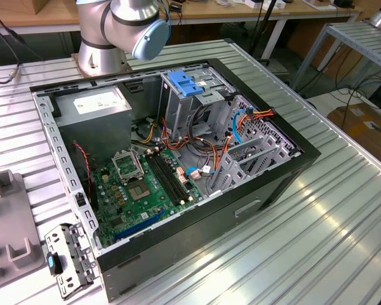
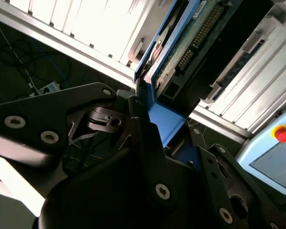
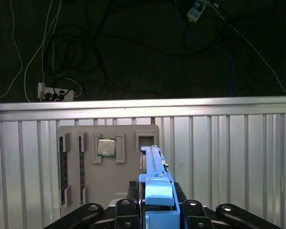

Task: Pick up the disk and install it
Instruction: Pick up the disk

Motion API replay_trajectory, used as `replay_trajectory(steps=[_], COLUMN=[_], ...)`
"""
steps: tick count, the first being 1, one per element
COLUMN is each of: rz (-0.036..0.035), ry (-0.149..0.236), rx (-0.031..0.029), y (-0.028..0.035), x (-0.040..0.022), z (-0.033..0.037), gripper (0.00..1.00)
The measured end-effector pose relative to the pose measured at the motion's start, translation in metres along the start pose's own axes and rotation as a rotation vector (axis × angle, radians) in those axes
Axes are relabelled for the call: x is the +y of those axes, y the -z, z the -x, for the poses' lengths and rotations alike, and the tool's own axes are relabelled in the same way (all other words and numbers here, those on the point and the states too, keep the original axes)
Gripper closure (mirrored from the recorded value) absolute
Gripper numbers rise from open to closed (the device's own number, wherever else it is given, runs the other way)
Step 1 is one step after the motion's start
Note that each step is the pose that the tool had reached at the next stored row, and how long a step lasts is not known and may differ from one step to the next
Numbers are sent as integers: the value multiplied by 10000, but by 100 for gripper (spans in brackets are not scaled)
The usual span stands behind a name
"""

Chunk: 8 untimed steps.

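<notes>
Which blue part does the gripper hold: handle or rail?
The blue plastic rail on the flat metal disk, clamped in the black gripper; the blue handle tops the drive cage.

The disk (image 3: 156,164) has blue rails (green circuit board underneath, in the second wrist view); the table (image 3: 229,152) is ribbed silver, the tray (image 3: 109,130) grey.

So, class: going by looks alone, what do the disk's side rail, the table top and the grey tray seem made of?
Side rail of the disk, clamped in the tool: probably moulded plastic, even blue, soft sheen. The table top: likely aluminium, ribbed silver with bright glare. The grey tray: perhaps matt plastic or resin, flat grey, no glare.
</notes>
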<state>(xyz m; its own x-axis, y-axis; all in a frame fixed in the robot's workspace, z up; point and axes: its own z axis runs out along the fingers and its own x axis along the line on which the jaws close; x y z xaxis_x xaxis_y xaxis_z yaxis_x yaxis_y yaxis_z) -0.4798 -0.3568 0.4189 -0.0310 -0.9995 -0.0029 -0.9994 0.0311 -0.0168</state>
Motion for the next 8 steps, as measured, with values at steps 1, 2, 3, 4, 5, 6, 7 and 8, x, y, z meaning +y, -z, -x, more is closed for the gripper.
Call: replay_trajectory(steps=[1, 2, 3, 4, 5, 6, 7, 8], rz=[0, 0, 1, 3, 3, 4, 5, 6], ry=[0, -1, 0, 0, 0, 0, 0, 0], rx=[-2, -4, -4, -4, -4, -4, -4, -5], y=[8, 15, 22, 29, 37, 47, 58, 70], x=[0, 0, 0, 0, -1, -1, -1, -1], z=[0, 0, 0, 0, 0, 0, 0, 0], gripper=[63, 63, 63, 63, 63, 63, 63, 63])
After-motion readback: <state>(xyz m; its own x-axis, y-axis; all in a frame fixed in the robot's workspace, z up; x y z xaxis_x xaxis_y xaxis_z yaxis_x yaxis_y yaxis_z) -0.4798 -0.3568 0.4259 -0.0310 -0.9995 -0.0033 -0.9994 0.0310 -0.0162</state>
